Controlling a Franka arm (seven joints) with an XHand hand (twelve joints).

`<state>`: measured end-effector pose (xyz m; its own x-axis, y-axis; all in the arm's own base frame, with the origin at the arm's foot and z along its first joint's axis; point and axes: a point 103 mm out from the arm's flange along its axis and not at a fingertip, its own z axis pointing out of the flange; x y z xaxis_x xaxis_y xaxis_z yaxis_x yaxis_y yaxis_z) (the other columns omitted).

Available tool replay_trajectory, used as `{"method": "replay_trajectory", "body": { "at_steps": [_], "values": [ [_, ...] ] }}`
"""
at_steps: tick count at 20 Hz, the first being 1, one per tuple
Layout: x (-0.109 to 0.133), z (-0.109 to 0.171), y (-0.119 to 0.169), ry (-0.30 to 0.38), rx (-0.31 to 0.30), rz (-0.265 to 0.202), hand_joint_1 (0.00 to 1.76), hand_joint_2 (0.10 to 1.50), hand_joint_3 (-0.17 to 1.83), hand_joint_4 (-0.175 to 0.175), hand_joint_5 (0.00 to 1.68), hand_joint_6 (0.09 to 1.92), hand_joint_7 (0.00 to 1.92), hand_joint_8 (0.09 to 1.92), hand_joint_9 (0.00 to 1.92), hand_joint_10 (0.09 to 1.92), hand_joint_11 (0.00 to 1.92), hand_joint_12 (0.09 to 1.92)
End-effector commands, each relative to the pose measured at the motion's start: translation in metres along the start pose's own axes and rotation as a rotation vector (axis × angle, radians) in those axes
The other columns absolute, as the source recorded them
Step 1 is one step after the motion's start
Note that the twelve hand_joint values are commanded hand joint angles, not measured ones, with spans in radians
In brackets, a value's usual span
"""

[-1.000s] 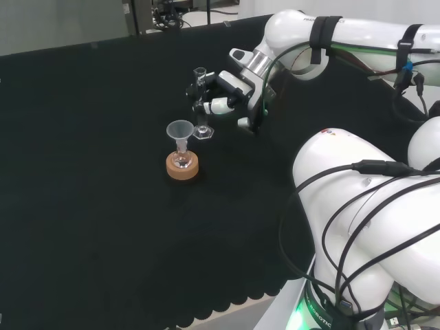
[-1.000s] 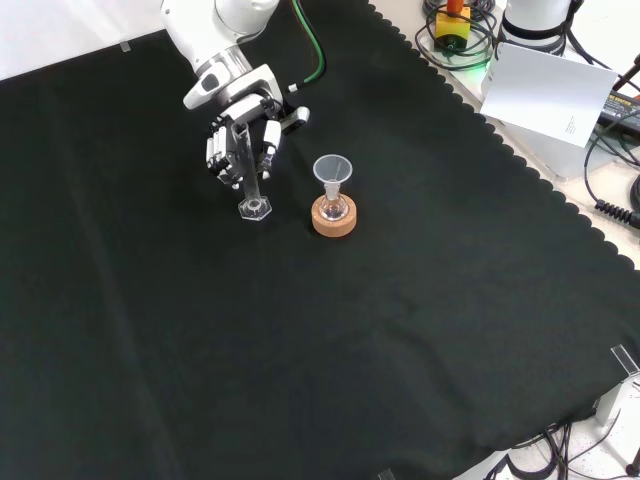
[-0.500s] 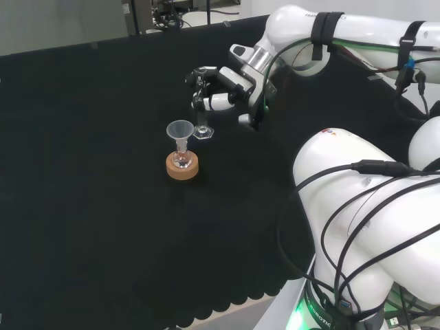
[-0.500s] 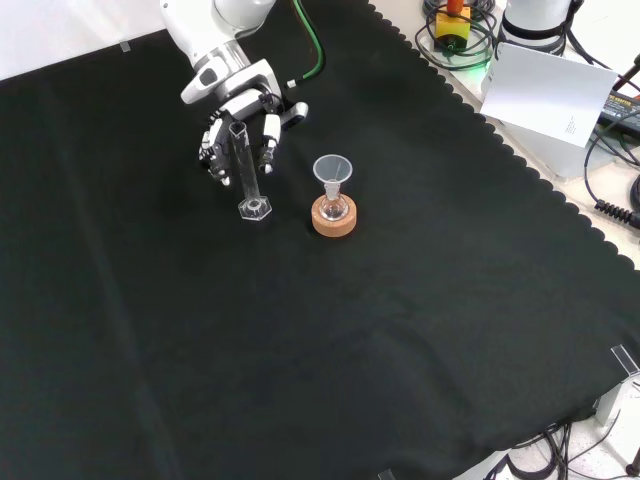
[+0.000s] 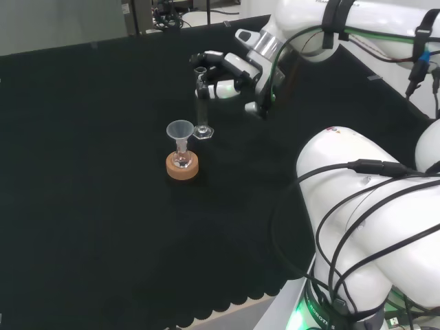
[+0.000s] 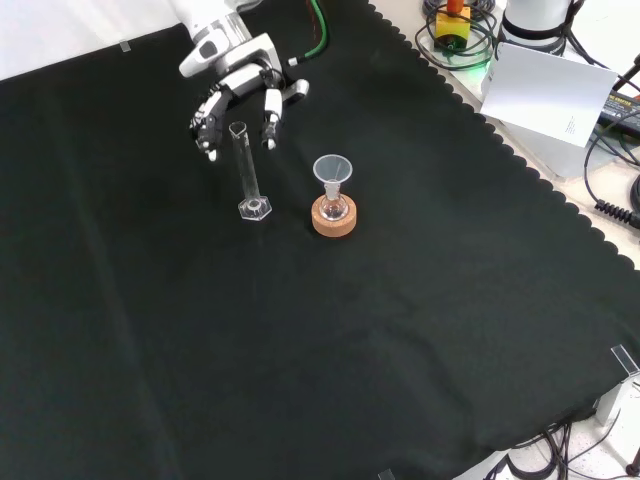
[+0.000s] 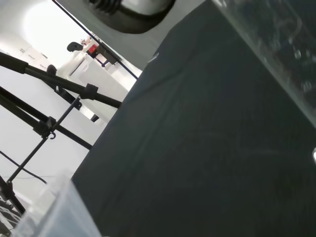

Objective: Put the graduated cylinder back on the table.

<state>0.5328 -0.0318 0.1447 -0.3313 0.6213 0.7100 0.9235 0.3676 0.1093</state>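
Note:
The clear graduated cylinder (image 6: 247, 172) stands upright on its hexagonal foot on the black cloth, free of any grip; the head view shows the cylinder (image 5: 201, 103) just behind the funnel. The hand (image 6: 238, 92) hangs above and behind its rim with fingers spread and relaxed, holding nothing. In the head view the hand (image 5: 225, 69) is to the right of the cylinder's top, the fingers overlapping it. The wrist view shows a blurred clear edge of the cylinder (image 7: 276, 49) close by, over black cloth.
A clear funnel sits in a small flask on a cork ring (image 6: 333, 215), just right of the cylinder in the front view; in the head view the cork ring (image 5: 182, 166) lies nearer the camera. The cloth's scalloped edge (image 6: 520, 165) runs at right. The arm's white links (image 5: 371, 227) are at right.
The hand has let go of the cylinder, opened its fingers and risen up and back from it. The cylinder stays standing where it was set.

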Motion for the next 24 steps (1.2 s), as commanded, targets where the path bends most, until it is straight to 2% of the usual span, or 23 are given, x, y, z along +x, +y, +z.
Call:
{"method": "replay_trajectory", "body": {
  "at_steps": [1, 6, 9, 13, 18, 24],
  "values": [
    [0.037, -0.038, -0.019, -0.080, -0.024, 0.012, 0.89, 0.85, -0.17, -0.064, 0.33, 0.35, 0.28, 0.70, 0.74, 0.09, 0.25, 1.36],
    [0.066, -0.064, -0.042, -0.134, -0.071, 0.021, 0.87, 0.85, -0.17, -0.067, 0.33, 0.25, 0.23, 0.70, 0.68, 0.09, 0.19, 1.38],
    [0.082, -0.079, -0.062, -0.196, -0.082, 0.031, 0.86, 0.85, -0.17, -0.067, 0.34, 0.23, 0.22, 0.70, 0.67, 0.09, 0.18, 1.38],
    [0.103, -0.096, -0.090, -0.269, -0.087, 0.070, 0.85, 0.85, -0.17, -0.067, 0.34, 0.21, 0.22, 0.70, 0.67, 0.09, 0.17, 1.38],
    [0.134, -0.105, -0.114, -0.384, -0.081, 0.095, 0.84, 0.85, -0.17, -0.067, 0.33, 0.20, 0.21, 0.70, 0.66, 0.09, 0.17, 1.38],
    [0.162, -0.106, -0.126, -0.445, -0.062, 0.134, 0.84, 0.85, -0.17, -0.067, 0.34, 0.18, 0.21, 0.70, 0.65, 0.09, 0.17, 1.38]
  ]
}}
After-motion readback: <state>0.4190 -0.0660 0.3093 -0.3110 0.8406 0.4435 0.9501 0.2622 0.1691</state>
